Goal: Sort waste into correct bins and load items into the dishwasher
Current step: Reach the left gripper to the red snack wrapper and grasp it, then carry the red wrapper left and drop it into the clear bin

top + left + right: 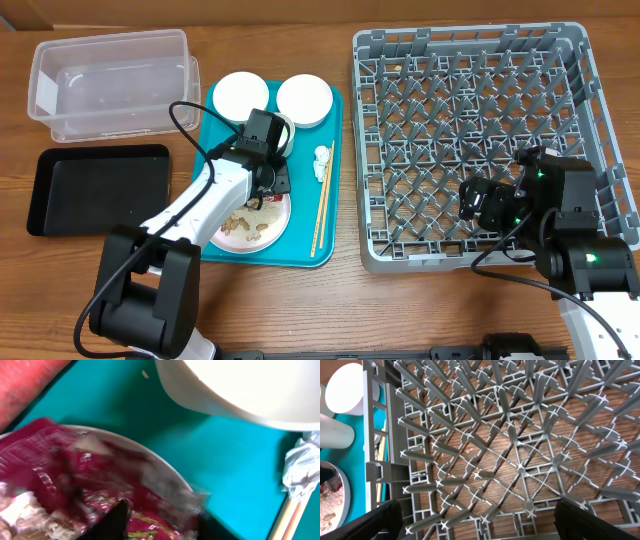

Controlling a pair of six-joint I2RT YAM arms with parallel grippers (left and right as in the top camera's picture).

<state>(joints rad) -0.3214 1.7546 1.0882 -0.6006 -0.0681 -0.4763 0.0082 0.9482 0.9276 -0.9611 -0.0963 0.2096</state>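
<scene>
Hanging over the teal tray [300, 247], the left gripper [272, 185] is placed low above the round white plate [283, 222], at the side of the plate nearer to the bowls. In the left wrist view the red wrapper [100, 475] is seen lying crumpled on the plate, beside pale scraps [25, 510], and both black fingertips [117, 520] are set down into the wrapper with part of it between them. The picture is blurred here, so it cannot be told if the wrapper is really pinched or only touched. An orange carrot [22, 385] is seen on the teal tray just beside the plate rim. Two white bowls [242, 95] are standing at the far end of the tray, small paper wads [322, 160] are lying near its right edge, and the wooden chopsticks [322, 205] are laid along that edge, just below the wads. The clear tub [110, 125] and the black tray [95, 190] are placed to the left of the teal tray, apart from it. The right gripper [478, 200] is held above the near part of the grey dish rack [365, 150], and its jaws are spread wide with nothing between them except the lattice floor below.
</scene>
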